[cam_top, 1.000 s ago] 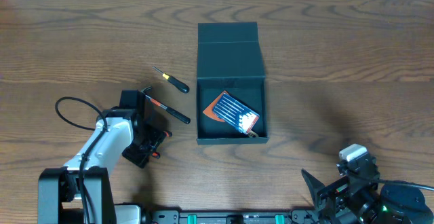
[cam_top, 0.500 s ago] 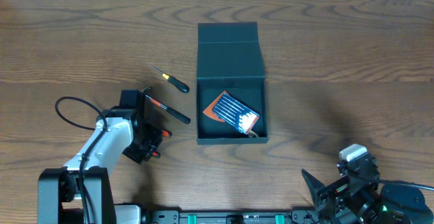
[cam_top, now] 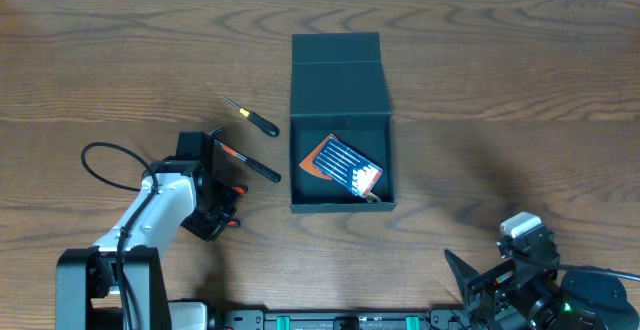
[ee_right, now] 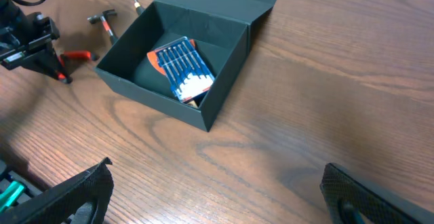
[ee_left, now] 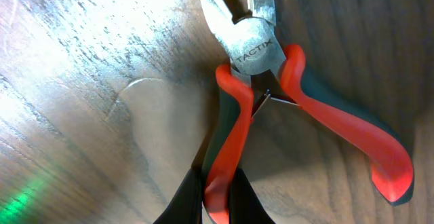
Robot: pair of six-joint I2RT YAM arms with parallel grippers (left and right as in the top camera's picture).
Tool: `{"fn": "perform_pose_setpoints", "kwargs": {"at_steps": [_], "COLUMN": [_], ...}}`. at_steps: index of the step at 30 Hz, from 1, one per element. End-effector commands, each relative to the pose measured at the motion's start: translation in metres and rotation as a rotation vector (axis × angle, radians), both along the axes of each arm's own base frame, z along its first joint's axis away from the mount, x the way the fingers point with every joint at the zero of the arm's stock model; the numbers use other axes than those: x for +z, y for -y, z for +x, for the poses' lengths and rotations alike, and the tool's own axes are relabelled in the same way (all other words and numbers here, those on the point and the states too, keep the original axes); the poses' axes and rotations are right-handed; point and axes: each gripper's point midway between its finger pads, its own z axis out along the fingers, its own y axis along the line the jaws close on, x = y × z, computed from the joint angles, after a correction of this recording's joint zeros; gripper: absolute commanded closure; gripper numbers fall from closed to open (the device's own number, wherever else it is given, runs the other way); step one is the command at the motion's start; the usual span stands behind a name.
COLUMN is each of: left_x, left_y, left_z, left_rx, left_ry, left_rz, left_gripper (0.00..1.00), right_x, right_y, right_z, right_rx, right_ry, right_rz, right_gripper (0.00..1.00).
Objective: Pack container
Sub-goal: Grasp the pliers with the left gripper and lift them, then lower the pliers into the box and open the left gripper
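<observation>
Left gripper (ee_left: 218,195) closes from a wide gap; its fingers (ee_left: 182,200) now pinch one red handle of the pliers (ee_left: 254,47), flat on the table (cam_top: 500,90). Right gripper (ee_right: 215,173) gapes wide, empty. Container (cam_top: 340,206) sits open mid-table, right of the pliers. Grasp looks set; lift probably next.

On table (cam_top: 520,80), centre: container (cam_top: 341,207), lid flap (cam_top: 337,70) lying open behind it, on side away from robot. Flat pack (cam_top: 343,167) lay inside container, skewed, toward right front corner. Three tools lay on table left of container. Screwdriver (cam_top: 252,117) was farthest back. Small hammer (cam_top: 250,163) was just before it, handle end near container's left wall. Pliers (ee_left: 268,95) were nearest robot, under left gripper (cam_top: 224,208), one handle between its fingers (ee_left: 182,200). Right gripper (ee_right: 217,166) sat well apart, before and right of container, at table's near edge.
</observation>
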Motion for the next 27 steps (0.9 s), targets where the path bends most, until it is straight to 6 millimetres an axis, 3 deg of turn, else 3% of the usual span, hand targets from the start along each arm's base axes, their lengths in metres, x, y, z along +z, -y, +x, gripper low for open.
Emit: {"fn": "perform_pose_setpoints", "kwargs": {"at_steps": [1,9,16,21,27], "left_x": [-0.003,0.026,0.091,0.134,0.166], "left_y": [0.001,0.003,0.015,0.044,0.111], "left_z": [0.009,0.038,0.063,0.077,0.095], "left_rx": [0.016,0.029,-0.012,-0.108,-0.283], "left_ry": [0.039,0.224,0.481,0.610,0.652], "left_rz": [-0.008,-0.022,-0.036,-0.072,-0.131], "left_gripper": [0.94,0.94,0.94,0.94,0.94], "right_x": [0.000,0.000,0.000,0.000,0.000], "right_y": [0.001,0.001,0.001,0.001,0.001], "right_z": [0.000,0.000,0.000,0.000,0.000], "right_rx": [-0.015,-0.015,-0.015,-0.015,-0.015], "right_ry": [-0.003,-0.003,-0.003,-0.003,-0.003], "right_rz": [0.011,0.011,0.011,0.011,0.011], "right_gripper": [0.01,0.01,0.01,0.01,0.01]}}
